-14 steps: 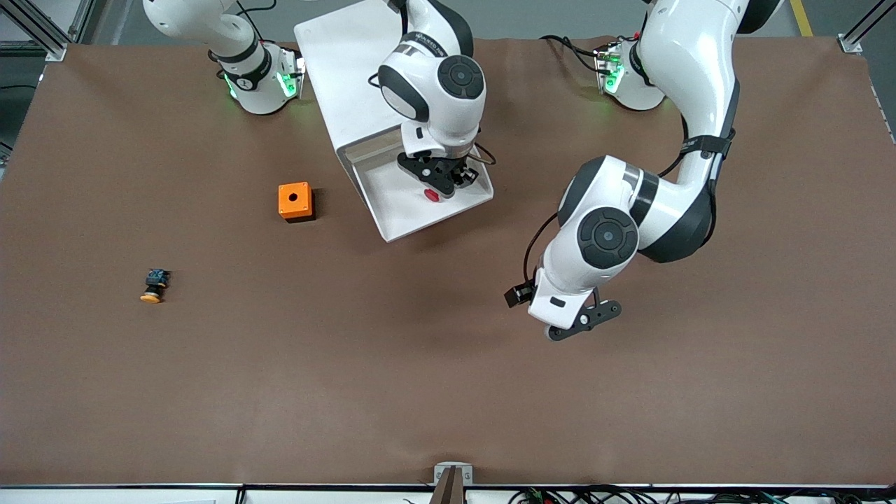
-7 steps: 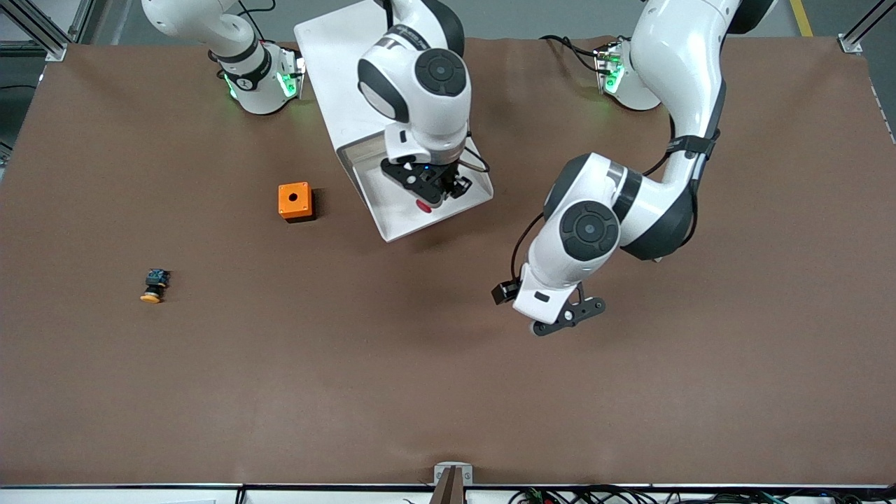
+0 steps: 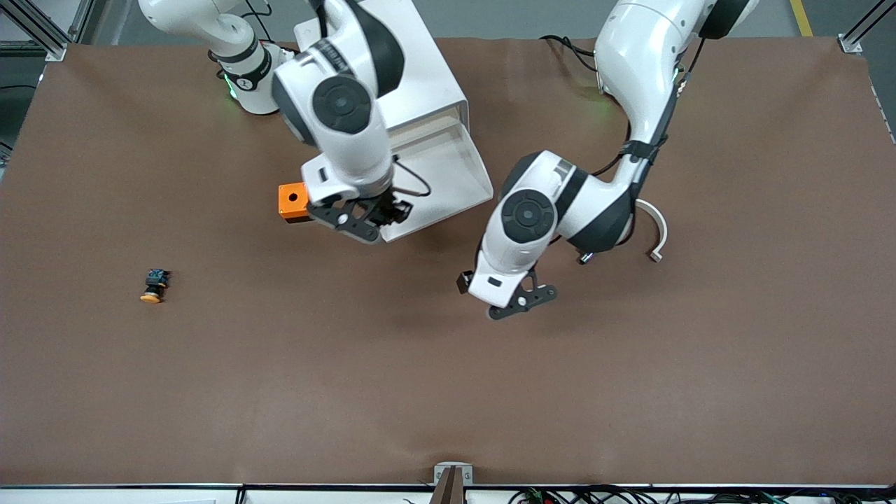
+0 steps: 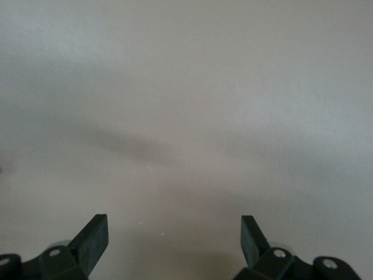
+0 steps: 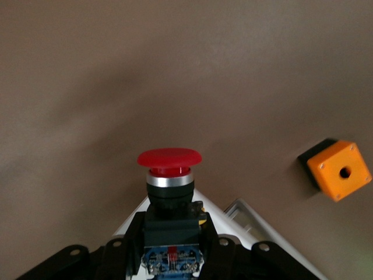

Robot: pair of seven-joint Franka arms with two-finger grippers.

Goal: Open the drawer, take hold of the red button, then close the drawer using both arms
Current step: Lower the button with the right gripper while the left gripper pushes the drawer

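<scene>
Brown table (image 3: 630,392), white drawer cabinet (image 3: 420,77) (open), orange cube (image 3: 293,201), yellow-capped button (image 3: 153,285)

I see bare brown table mat (image 3: 448,392) all along the camera side, easy passage. Open white drawer tray (image 3: 458,171), orange cube with round hole (image 3: 294,201) just beside its front corner, block the middle. Small yellow-capped pushbutton (image 3: 153,285) lies alone, well apart.
</scene>
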